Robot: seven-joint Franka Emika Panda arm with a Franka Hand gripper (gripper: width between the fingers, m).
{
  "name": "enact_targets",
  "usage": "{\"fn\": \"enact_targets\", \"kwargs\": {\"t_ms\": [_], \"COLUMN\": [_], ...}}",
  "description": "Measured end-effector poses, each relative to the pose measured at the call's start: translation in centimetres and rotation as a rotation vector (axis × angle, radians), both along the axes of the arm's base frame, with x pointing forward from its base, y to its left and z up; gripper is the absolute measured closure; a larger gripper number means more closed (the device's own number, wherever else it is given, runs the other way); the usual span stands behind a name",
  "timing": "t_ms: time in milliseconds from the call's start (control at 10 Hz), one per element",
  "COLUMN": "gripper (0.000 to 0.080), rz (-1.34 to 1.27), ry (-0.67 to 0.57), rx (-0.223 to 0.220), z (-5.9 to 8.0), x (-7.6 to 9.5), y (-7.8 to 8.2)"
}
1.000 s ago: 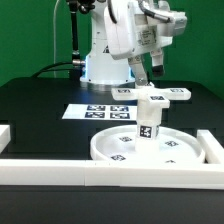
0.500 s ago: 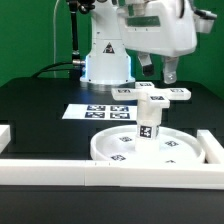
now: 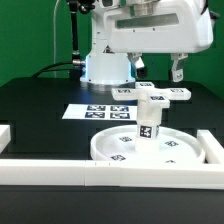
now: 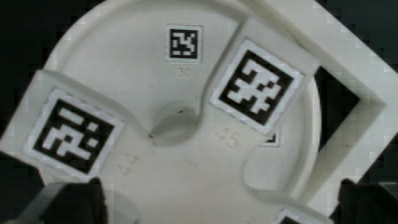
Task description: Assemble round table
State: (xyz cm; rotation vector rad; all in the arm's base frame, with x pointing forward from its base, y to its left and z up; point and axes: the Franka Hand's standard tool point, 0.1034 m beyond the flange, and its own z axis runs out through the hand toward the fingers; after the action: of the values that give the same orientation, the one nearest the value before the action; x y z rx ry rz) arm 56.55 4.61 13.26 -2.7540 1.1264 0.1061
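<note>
The round table [image 3: 148, 125], with leg upright on the disc and cross-shaped base [image 3: 163, 96] on top, is seen directly below the raised gripper [image 3: 176, 70], which is empty; its jaws are parted.

The round disc [image 3: 146, 146], below the claw [image 3: 176, 72], looked like smooth white plastic with a faint sheen, and the short leg [image 3: 148, 122] standing on it and the cross-shaped base piece [image 3: 158, 96] on top had the same moulded finish; their square tags [image 4: 254, 84] looked like matt black-and-white printed paper. The bench [image 3: 40, 105] was matt black, and the marker board [image 3: 98, 112] on it looked flat and matt white. The arm's casing [image 3: 150, 28], above the claw, was glossy white plastic.
</note>
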Motion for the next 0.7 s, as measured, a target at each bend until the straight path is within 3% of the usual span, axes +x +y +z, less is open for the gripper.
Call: {"fn": "enact_targets", "kwargs": {"t_ms": [300,700], "gripper": [0.0151,0.0151], "rz": [0.379,0.592], "ry": [-0.015,-0.053], "rx": [-0.020,-0.019], "z": [0.39,0.30], "x": [-0.01,0.02], "y": [0.42,-0.02]}}
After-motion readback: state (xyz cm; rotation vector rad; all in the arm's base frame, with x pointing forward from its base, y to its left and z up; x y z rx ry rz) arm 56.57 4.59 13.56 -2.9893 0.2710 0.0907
